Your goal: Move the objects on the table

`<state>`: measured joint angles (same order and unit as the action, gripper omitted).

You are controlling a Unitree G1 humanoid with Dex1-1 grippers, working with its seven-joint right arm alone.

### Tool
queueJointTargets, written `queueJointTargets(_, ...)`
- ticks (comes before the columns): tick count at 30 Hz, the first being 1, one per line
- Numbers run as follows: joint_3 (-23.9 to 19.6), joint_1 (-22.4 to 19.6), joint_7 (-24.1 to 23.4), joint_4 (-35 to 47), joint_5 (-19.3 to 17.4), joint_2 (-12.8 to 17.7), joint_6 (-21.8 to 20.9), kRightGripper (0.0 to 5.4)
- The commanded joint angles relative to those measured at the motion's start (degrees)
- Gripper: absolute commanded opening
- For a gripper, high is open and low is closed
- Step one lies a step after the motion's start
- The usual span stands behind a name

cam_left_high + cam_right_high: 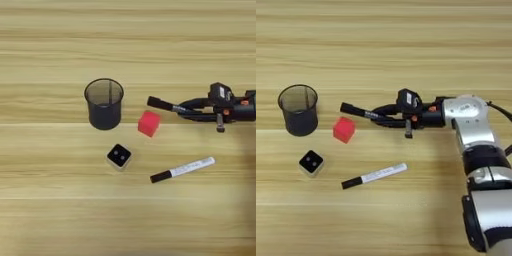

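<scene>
Surfaces: mostly matt.
Table (50, 220) light grained wood, smooth; cup (104, 104) dark see-through mesh; red cube (149, 123) matt; forearm (476, 135) glossy silver.

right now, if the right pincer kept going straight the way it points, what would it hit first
Likely the mesh cup, touched first by the black pen the pincer holds; height is unclear.

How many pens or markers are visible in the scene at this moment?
2. A black pen is held in the right gripper, just right of the cup; a white marker with a black cap lies on the table.
</scene>
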<state>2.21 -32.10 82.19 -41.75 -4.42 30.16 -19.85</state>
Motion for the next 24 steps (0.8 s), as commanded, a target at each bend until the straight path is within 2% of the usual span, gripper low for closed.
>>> queueJointTargets(1, -0.1, 0.1, -0.4, 9.2, -1.9, 3.2, 1.9, 0.91)
queueJointTargets(5, 1.7, 2.9, 0.4, 11.3, -0.6, 3.6, 2.0, 0.91)
queueJointTargets(8, 3.2, 3.5, -0.3, 10.7, 0.7, 3.1, 1.4, 0.91)
queueJointTargets(24, 7.9, 2.0, -3.4, 1.4, 5.1, -0.3, -1.3, 0.91)
